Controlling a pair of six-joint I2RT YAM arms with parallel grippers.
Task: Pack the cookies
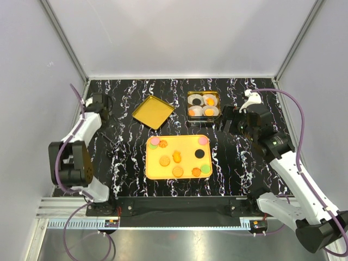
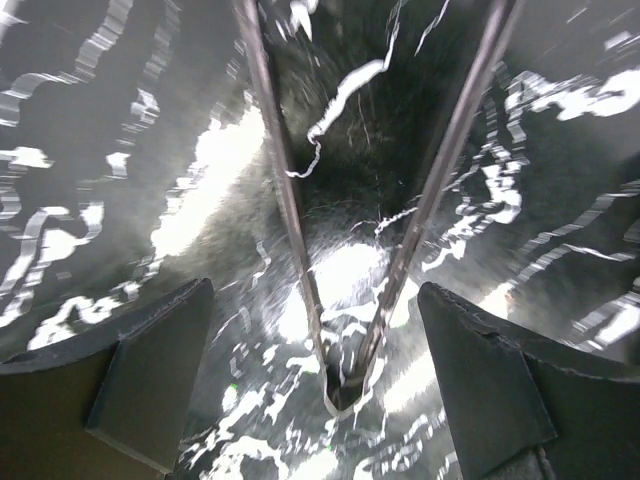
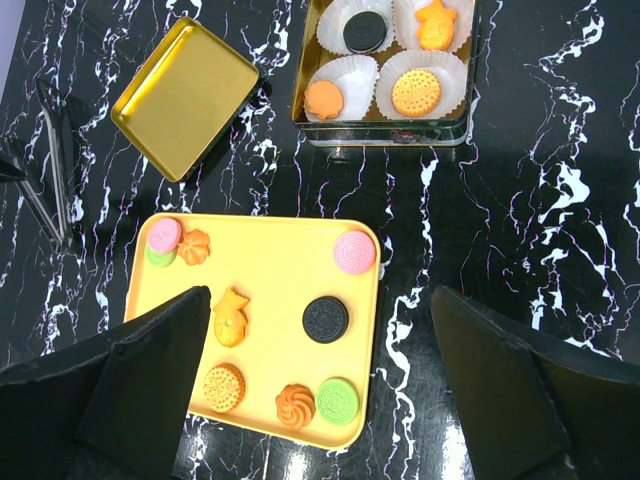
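Taking stock of the black marbled worktop (image 1: 234, 168), you have:

- Yellow tray (image 1: 185, 142), centre of the worktop. Ten cookies (image 3: 224, 387) lie loose on it: five orange, two pink, two green, one black. One green sits partly under a pink at the tray's far left corner.
- Gold tin (image 3: 385, 133), beyond the tray, open. It holds four white paper cups (image 3: 355, 75), one cookie in each: three orange, one black.
- Gold lid (image 1: 153, 112), flat on the worktop, left of the tin and apart from it.
- Metal tongs (image 2: 340, 385), on the worktop at the left, apart from the tray.
- Left gripper (image 2: 315, 300): jaws spread, empty, low over the tongs with one finger to either side.
- Right gripper (image 3: 320, 295): jaws wide apart, empty, raised off the worktop just right of the tin.
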